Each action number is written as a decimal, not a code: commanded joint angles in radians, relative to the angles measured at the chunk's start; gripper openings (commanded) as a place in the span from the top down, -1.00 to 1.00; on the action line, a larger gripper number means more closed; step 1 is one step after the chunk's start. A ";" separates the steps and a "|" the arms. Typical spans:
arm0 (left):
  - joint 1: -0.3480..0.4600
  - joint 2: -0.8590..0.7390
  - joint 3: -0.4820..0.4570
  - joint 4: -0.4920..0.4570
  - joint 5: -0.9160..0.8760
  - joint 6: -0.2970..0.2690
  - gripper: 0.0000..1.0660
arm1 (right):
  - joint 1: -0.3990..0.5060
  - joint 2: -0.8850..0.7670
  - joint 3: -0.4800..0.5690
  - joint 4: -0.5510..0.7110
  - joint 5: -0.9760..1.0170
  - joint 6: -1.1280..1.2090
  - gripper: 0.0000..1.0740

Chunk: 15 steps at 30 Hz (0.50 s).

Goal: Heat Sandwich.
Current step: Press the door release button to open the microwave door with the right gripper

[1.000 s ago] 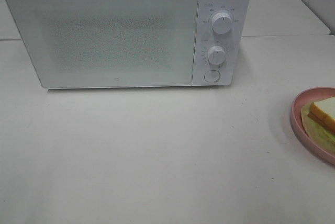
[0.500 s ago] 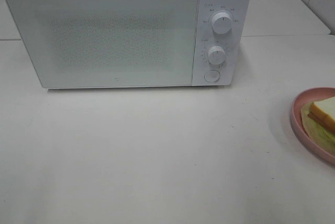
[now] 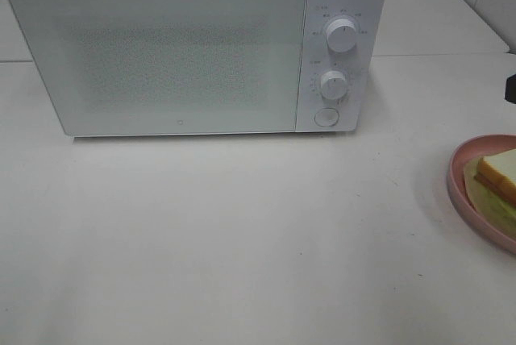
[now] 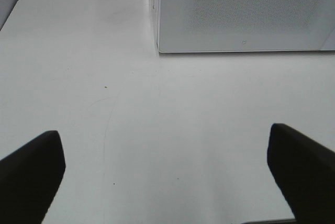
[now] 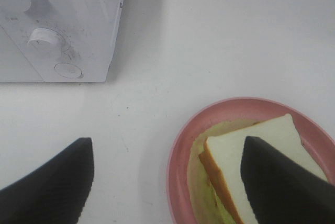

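Part of the black right arm [image 3: 510, 87] had just come in. Its right tool [image 5: 167, 143] hung open near the thick white-bread sandwich [image 5: 230, 150], ready to grab.

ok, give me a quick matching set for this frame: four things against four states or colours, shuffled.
Things:
1. door
2. plate
3. sandwich
4. left claw

States:
a. pink
b. open, empty
c. shut
d. on the plate

Pairs: 1-c, 2-a, 3-d, 4-b
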 commanded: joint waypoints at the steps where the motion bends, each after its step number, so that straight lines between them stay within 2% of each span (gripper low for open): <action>1: 0.003 -0.024 0.003 -0.003 0.001 0.002 -0.92 | 0.001 0.067 -0.010 0.004 -0.100 -0.014 -0.45; 11: 0.003 -0.024 0.003 -0.003 0.001 0.002 -0.92 | 0.001 0.242 -0.010 0.021 -0.332 -0.012 -0.45; 15: 0.003 -0.024 0.003 -0.003 0.001 0.002 -0.92 | 0.058 0.290 -0.010 0.021 -0.438 -0.013 -0.45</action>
